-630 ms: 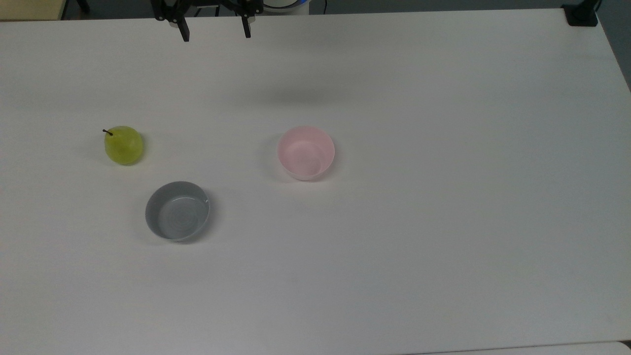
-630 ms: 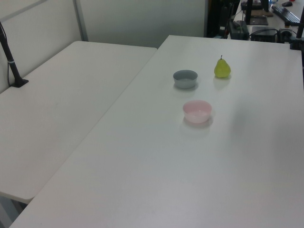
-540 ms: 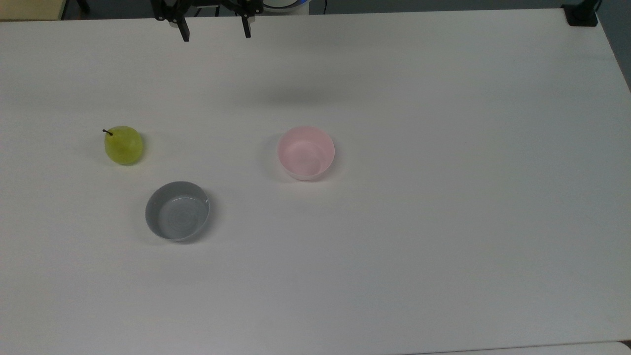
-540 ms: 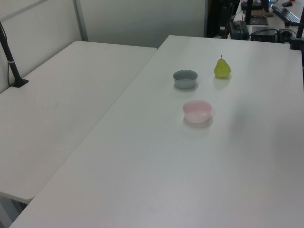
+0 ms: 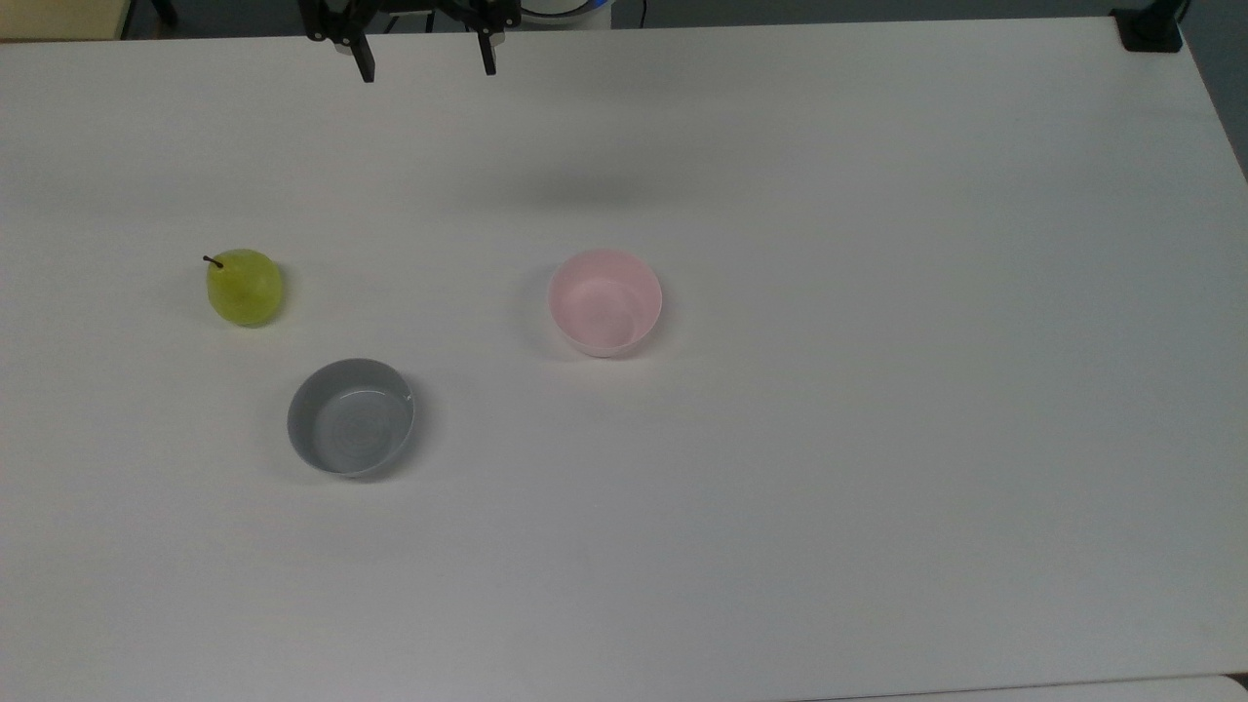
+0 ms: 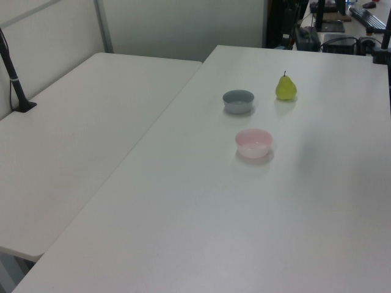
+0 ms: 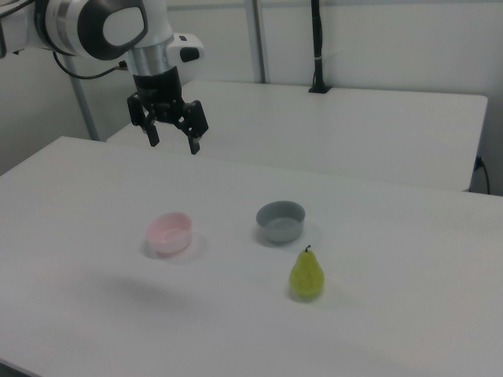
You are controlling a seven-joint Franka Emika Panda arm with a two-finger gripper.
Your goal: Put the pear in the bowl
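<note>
Pear [image 5: 245,287] reads yellow-green, roundish, short dark stem, upright on the table [image 5: 877,439] toward the top view's left edge, well apart from the pink bowl [image 5: 604,301]; grey bowl [image 5: 350,416] near it. I see the gripper [image 5: 425,67] spread, empty, above the far edge. Nothing moved since 0.5 s ago.

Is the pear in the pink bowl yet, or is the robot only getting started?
Only getting started. Nothing is done: the pear stands upright on the table, apart from both bowls, and the pink bowl is empty. The gripper hangs open in the air, holding nothing. Left to do: reach the pear, grab it, carry it over and drop it in.
</note>
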